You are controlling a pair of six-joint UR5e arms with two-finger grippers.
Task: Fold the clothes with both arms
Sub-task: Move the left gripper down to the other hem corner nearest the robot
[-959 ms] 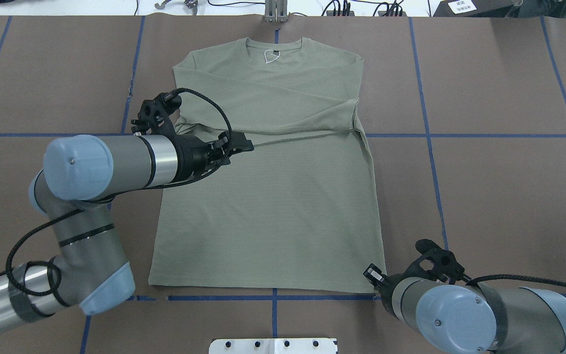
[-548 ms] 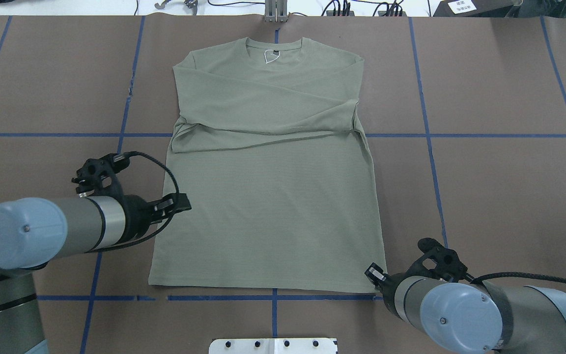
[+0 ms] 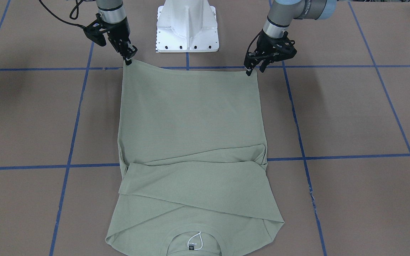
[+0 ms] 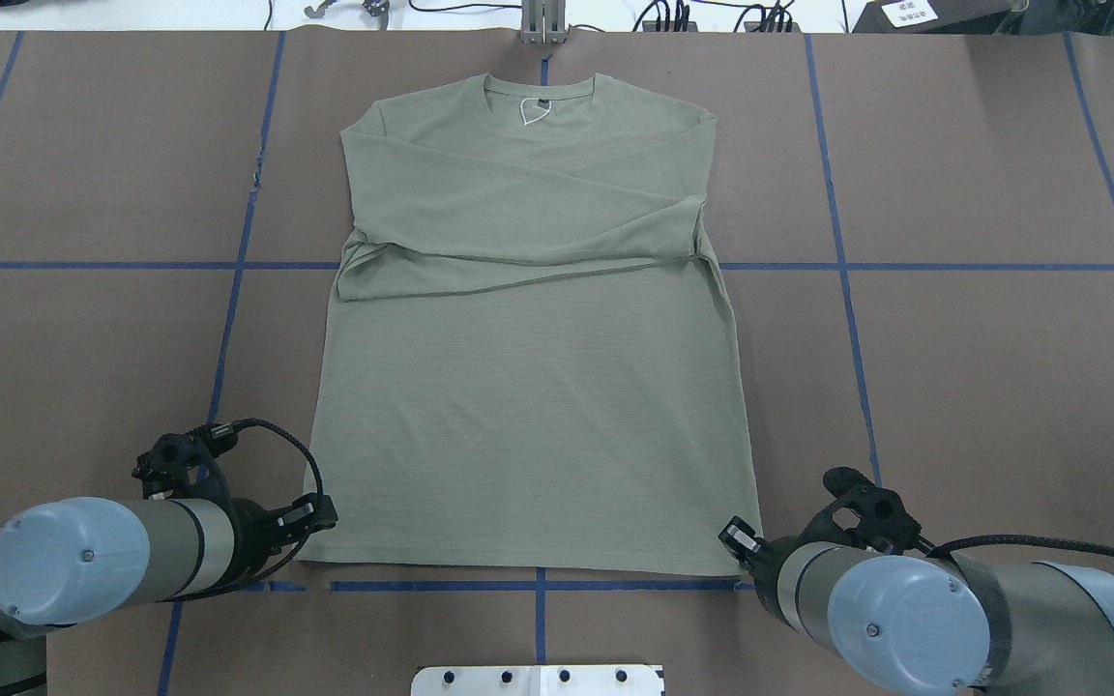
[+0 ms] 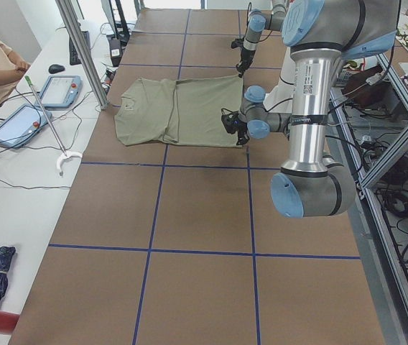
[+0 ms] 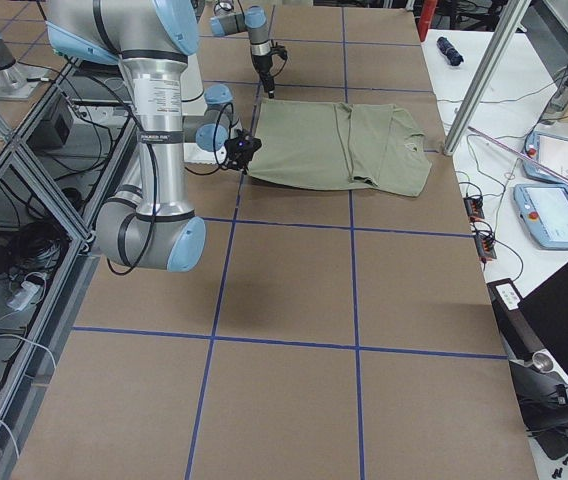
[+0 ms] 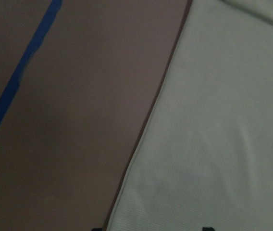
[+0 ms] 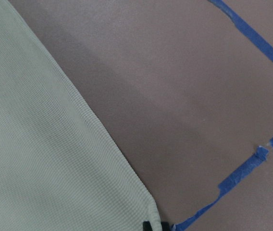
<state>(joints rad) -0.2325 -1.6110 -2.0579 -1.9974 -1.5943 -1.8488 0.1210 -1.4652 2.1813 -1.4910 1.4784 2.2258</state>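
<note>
Shirt (image 4: 528, 387) lies flat, right fingers (image 3: 129, 57) pinching one hem corner, left fingers (image 4: 315, 513) wide beside the other.

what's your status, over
Right end effector shut on shirt hem corner. Left end effector open at other corner. Sleeves folded in. Nothing in the way.

Even overhead light, soft shadows — left wrist view dim, shirt (image 7: 213, 120) blurred.

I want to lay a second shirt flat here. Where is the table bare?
Wide bare table on the robot's right of the shirt, and likewise on its left. Crowded only at the near hem corners, where the left end effector and right end effector sit.
</note>
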